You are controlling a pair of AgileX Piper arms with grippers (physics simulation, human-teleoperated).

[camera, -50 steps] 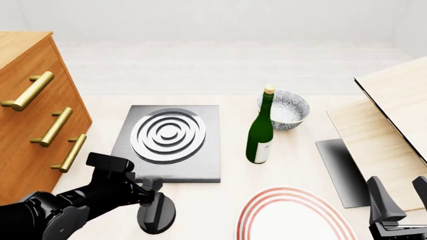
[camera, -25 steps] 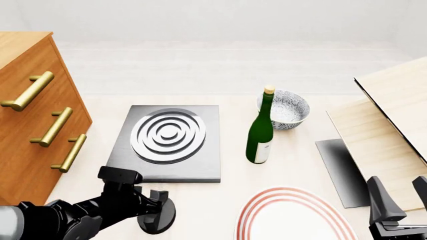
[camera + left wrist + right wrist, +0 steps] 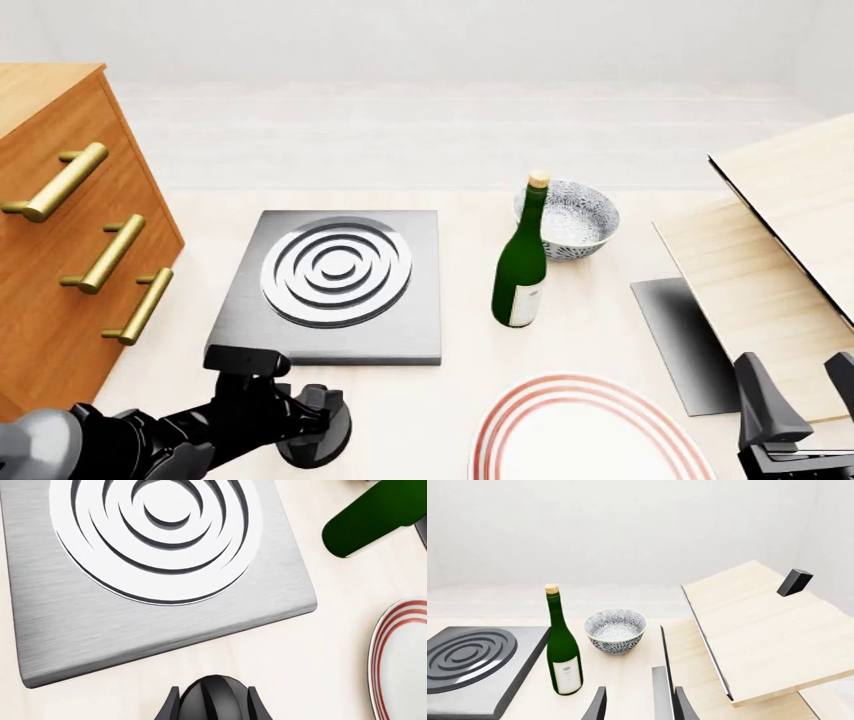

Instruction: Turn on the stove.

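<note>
The left gripper (image 3: 316,425) holds its fingers narrowly around the small black round ridged knob (image 3: 212,700), one on either side; actual contact cannot be confirmed. The knob stands just in front of the flat square dark-grey metal stove slab with silver-white rings (image 3: 336,283). The patterned blue-and-white ceramic bowl (image 3: 615,629) appears empty. The right gripper (image 3: 637,705) is cut off by the frame edge, fingers apart, gripping nothing, well away from the knob.

Grey stove (image 3: 334,340) w/ silver rings; green bottle (image 3: 521,275); red-ringed plate (image 3: 587,440).
</note>
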